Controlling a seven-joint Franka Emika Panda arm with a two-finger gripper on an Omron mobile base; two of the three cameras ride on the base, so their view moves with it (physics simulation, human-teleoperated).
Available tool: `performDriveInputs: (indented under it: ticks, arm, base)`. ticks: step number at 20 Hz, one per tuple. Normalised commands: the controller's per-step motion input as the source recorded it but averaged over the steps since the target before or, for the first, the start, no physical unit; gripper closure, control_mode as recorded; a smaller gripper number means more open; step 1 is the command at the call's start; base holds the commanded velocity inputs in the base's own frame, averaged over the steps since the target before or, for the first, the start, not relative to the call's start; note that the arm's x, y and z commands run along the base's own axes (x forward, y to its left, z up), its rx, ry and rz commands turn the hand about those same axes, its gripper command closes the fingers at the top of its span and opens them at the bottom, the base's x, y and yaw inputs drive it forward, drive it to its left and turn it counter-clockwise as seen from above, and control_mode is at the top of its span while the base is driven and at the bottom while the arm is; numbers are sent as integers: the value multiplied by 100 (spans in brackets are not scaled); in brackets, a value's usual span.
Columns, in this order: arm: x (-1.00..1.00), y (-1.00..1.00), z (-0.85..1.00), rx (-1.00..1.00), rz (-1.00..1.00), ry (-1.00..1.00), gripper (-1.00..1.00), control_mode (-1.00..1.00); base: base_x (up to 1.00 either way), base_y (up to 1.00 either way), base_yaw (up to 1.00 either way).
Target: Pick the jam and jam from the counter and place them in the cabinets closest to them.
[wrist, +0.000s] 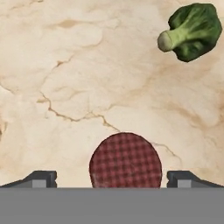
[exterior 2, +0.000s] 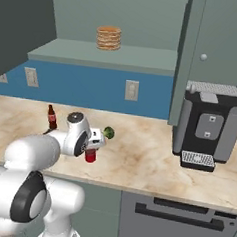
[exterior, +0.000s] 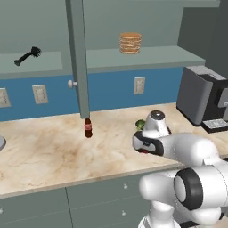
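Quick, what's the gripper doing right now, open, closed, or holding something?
Gripper: open, fingertips either side of the dark red round jam jar on the marbled counter, not clamped on it.

A slim brown bottle (exterior: pixel 88 128) with a red label stands upright left of the frame's middle. A green leafy vegetable (wrist: pixel 191 30) lies at the upper right. A dark coffee machine (exterior 2: pixel 209 126) stands at the right. A stack of pancakes (exterior: pixel 130 43) sits at the top, and a black brush (exterior: pixel 27 55) lies at the upper left.
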Motion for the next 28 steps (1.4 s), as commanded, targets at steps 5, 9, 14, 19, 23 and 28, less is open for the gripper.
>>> performDriveInputs:
  ticks: [5,9,14,19,23,28]
  arm:
    - [18,0,-34,0,0,5,-100,-100]
    - [18,0,-29,0,0,3,-100,-100]
    - [10,0,-8,0,0,0,100,-100]
    - [0,0,0,0,-1,0,100,-100]
    - [0,2,18,0,-11,3,100,-100]
    - [-1,5,47,0,-13,7,100,-100]
  base:
    - [0,0,0]
    - [0,0,0]
    - [0,0,0]
    - [0,0,0]
    - [0,0,0]
    - [0,0,0]
